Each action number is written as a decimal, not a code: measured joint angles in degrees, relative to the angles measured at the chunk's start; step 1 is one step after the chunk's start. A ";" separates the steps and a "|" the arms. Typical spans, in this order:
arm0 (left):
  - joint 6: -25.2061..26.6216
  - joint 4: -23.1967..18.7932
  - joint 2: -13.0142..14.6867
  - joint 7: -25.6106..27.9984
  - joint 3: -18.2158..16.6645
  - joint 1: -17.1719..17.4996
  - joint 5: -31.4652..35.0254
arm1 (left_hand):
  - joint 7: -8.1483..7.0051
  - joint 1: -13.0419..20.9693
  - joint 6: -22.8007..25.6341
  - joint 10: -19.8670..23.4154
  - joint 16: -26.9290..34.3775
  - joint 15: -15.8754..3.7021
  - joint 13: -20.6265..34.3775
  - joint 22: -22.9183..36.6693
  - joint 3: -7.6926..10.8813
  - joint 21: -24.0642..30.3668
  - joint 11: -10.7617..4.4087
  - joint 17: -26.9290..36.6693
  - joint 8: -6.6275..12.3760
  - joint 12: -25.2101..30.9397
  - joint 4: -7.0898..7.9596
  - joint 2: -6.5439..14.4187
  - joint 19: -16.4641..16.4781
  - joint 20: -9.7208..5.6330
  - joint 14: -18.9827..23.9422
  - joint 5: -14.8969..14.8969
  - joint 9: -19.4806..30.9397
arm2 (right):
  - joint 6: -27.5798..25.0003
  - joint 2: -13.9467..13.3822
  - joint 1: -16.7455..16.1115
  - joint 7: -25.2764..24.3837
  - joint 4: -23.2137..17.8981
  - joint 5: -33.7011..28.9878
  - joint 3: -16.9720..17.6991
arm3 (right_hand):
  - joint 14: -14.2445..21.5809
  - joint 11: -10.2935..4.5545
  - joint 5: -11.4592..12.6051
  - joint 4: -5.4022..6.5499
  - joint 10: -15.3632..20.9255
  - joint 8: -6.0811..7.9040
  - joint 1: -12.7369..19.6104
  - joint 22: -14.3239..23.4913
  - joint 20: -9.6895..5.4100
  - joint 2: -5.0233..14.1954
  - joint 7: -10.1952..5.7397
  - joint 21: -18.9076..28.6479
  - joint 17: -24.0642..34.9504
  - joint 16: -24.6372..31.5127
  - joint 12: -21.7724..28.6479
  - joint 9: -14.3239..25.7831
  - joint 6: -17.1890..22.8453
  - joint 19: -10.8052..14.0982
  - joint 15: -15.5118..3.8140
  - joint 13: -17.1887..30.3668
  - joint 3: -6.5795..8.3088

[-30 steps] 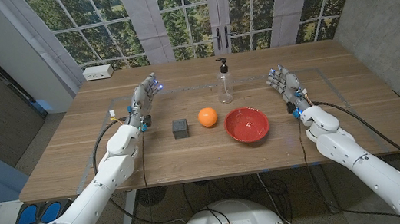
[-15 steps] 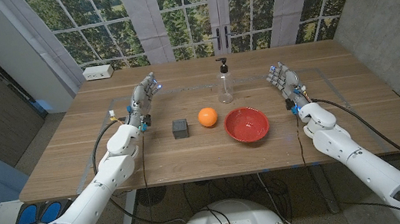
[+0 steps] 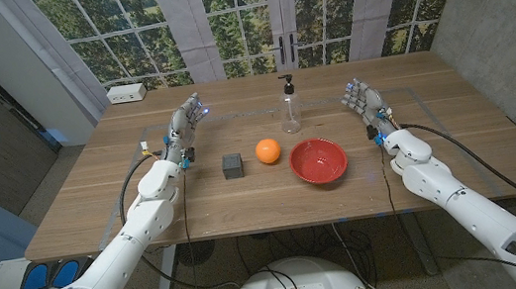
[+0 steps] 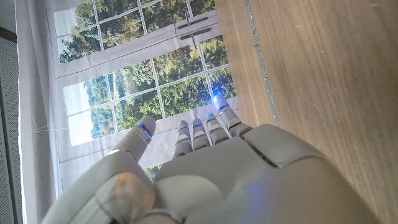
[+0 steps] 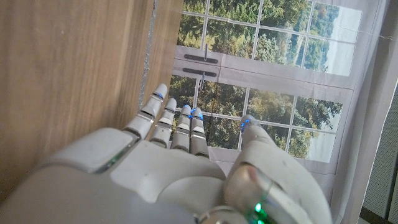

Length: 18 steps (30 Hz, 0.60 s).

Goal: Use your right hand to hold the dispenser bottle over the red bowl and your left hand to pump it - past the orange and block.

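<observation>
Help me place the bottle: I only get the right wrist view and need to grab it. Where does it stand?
Observer: The bottle stands upright beyond the red bowl, to the left of the right robot hand, untouched.
Operator: Anything between them?
Observer: Nothing; the orange and block sit on the bowl's other side.
Operator: Is the other free?
Observer: Yes, the left robot hand holds nothing, fingers apart.
</observation>
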 measured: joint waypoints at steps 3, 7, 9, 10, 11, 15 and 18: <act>0.19 -0.15 0.07 -0.10 0.00 -0.01 -0.05 | 0.00 0.00 0.00 0.00 0.00 0.00 0.00 0.00 0.23 0.00 0.00 0.00 0.00 0.00 -0.23 0.00 0.00 0.00 0.00 0.00 0.00 | -0.37 -0.41 0.18 -0.12 -0.25 -0.97 -0.49 | 0.00 0.02 0.00 -0.27 -0.02 0.00 -0.06 0.00 -0.01 -0.95 0.05 0.00 0.00 0.44 0.00 0.00 -0.05 0.01 0.00 -0.06 -0.27; 0.39 -0.43 0.21 -0.19 0.02 -0.01 -0.11 | 0.00 0.00 0.00 0.31 0.00 0.00 0.00 0.00 0.23 0.00 0.31 0.00 0.00 0.00 -0.23 0.00 0.31 -0.31 0.00 0.00 0.00 | -0.98 -0.97 0.37 -0.16 -0.54 -2.25 -1.10 | 0.20 0.31 0.00 -0.64 -0.31 0.00 -0.60 0.00 -0.22 -1.49 0.46 0.00 0.00 0.44 0.00 0.00 -0.46 0.25 0.23 -0.06 -0.64; 0.56 -0.60 0.30 -0.21 0.03 -0.01 -0.14 | 0.01 0.00 0.01 0.31 0.00 -0.13 0.00 0.00 0.23 0.00 0.31 0.00 0.00 0.00 -0.23 0.00 0.47 -0.14 0.13 0.00 0.00 | -1.29 -1.43 0.45 -0.17 -0.82 -2.82 -1.51 | 0.21 0.61 0.00 -0.93 -0.61 0.00 -0.85 0.00 -0.03 -1.75 0.23 0.00 0.00 0.44 0.00 0.00 -0.69 0.44 0.63 -0.06 -0.93; 0.63 -0.72 0.35 -0.22 0.03 -0.01 -0.16 | 0.04 0.00 0.04 0.31 0.00 -0.17 0.00 0.00 0.23 -0.07 0.31 0.00 0.00 0.00 -0.23 0.00 0.54 -0.07 0.25 0.00 0.00 | -1.44 -1.66 0.50 -0.17 -0.98 -3.12 -1.70 | 0.20 0.61 0.00 -1.13 -0.62 0.00 -1.53 0.00 -0.03 -2.45 0.04 -0.26 0.01 0.44 0.00 0.00 -0.88 0.44 0.64 -0.15 -1.13; 0.68 -0.81 0.37 -0.22 0.03 0.01 -0.18 | 0.23 0.00 0.23 0.31 0.00 0.01 0.00 0.00 0.23 -0.34 0.31 0.00 0.00 0.00 -0.23 0.00 0.61 0.00 0.43 0.00 0.00 | -1.59 -1.89 0.55 -0.17 -1.15 -3.51 -1.91 | 0.18 0.59 0.00 -1.37 -0.63 0.00 -1.63 0.00 -0.02 -3.06 0.07 -0.51 -0.03 0.44 0.00 0.00 -1.27 0.45 0.62 -0.27 -1.38; 0.80 -1.06 0.47 -0.25 0.03 0.11 -0.24 | 0.22 0.00 0.22 0.31 0.00 0.01 0.00 0.00 0.23 -0.45 0.31 0.15 0.00 0.00 -0.23 0.00 0.61 0.00 0.43 0.00 -0.01 | -1.91 -2.55 0.59 -0.20 -1.66 -4.62 -2.45 | -0.33 -0.02 -0.27 -1.99 -1.24 0.00 -1.82 0.00 0.28 -4.22 -0.41 -0.64 -0.26 0.44 0.00 0.00 -2.01 0.75 0.12 -0.33 -1.99; 0.90 -1.25 0.51 -0.33 0.04 0.20 -0.32 | 0.22 0.00 0.22 0.31 0.00 0.01 -0.01 0.00 0.23 -0.45 0.31 0.15 0.00 0.00 -0.23 0.00 0.92 -0.31 0.42 0.00 -0.01 | -2.02 -2.93 0.59 -0.46 -2.00 -5.47 -2.83 | -0.32 -0.02 -0.27 -2.32 -1.24 0.00 -2.34 -0.01 0.59 -4.74 -0.28 -1.07 -0.51 0.44 0.00 0.00 -2.42 1.06 0.12 -0.33 -2.32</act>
